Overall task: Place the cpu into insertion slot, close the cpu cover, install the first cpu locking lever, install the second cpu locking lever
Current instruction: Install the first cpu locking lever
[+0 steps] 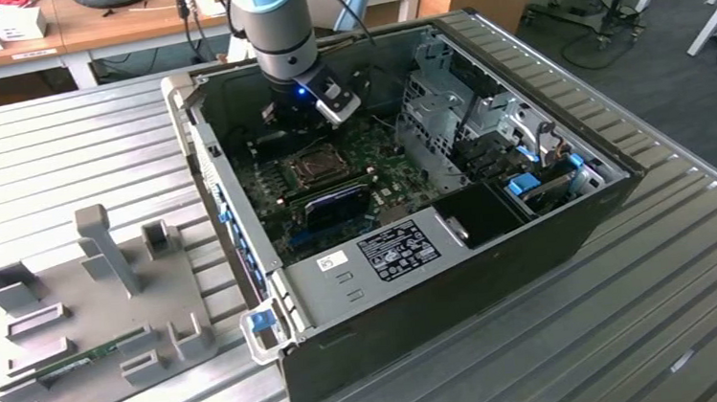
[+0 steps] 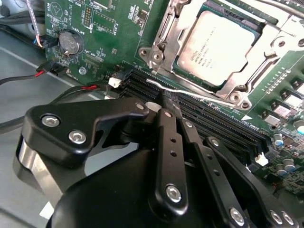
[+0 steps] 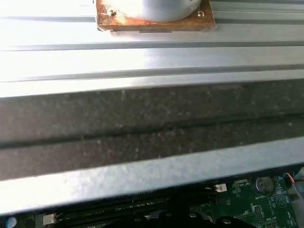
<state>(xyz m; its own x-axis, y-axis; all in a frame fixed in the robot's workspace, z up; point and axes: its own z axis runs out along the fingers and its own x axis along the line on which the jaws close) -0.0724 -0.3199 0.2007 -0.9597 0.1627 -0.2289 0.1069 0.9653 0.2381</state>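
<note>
The cpu [image 2: 216,45] lies flat in the insertion slot [image 1: 317,166], silvery face up. The cpu cover [image 2: 164,35] is folded down around its edges. A thin silver locking lever [image 2: 199,92] runs along the socket side nearest my gripper [image 2: 168,97]. The black fingers are shut together, with their tips right at that lever wire. I cannot tell whether the wire is pinched. In the exterior view my gripper [image 1: 313,109] hangs inside the open computer case [image 1: 467,279], just behind the socket.
Long black memory slots [image 2: 213,118] lie under my fingers, and a coin battery [image 2: 70,42] and red-black cables [image 2: 52,71] sit beside them. Drive cages [image 1: 455,117] fill the case toward the exterior view's right. A grey fixture tray [image 1: 86,309] rests on the ribbed metal table [image 3: 152,57].
</note>
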